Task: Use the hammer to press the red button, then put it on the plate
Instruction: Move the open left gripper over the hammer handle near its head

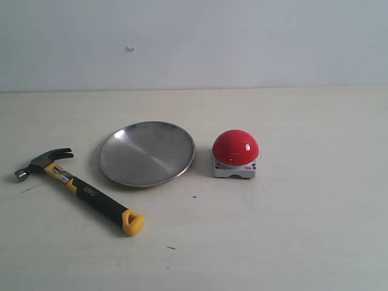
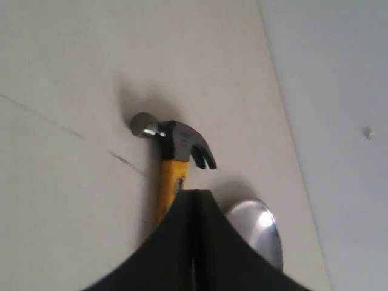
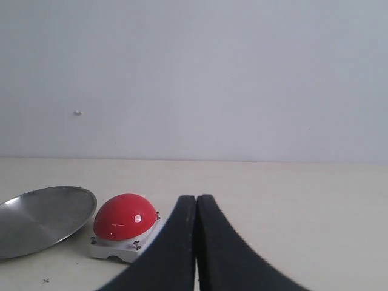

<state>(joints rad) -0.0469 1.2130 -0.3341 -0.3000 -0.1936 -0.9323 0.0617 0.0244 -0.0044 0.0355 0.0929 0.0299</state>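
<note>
The hammer (image 1: 79,188) lies flat on the table at the left, dark steel head to the upper left, black handle running to a yellow end at the lower right. Beside it in the middle sits the silver plate (image 1: 147,153), nothing on it. The red button (image 1: 235,147) on its grey base stands right of the plate. Neither arm shows in the exterior view. My left gripper (image 2: 194,194) is shut and holds nothing, above the table, with the hammer (image 2: 173,151) and the plate's rim (image 2: 260,227) ahead of it. My right gripper (image 3: 196,199) is shut on nothing, the red button (image 3: 124,217) apart from it.
The pale table (image 1: 291,242) ends at a plain white wall (image 1: 242,42) behind. Small dark specks mark the tabletop in front of the plate. The plate's edge (image 3: 42,218) also shows in the right wrist view.
</note>
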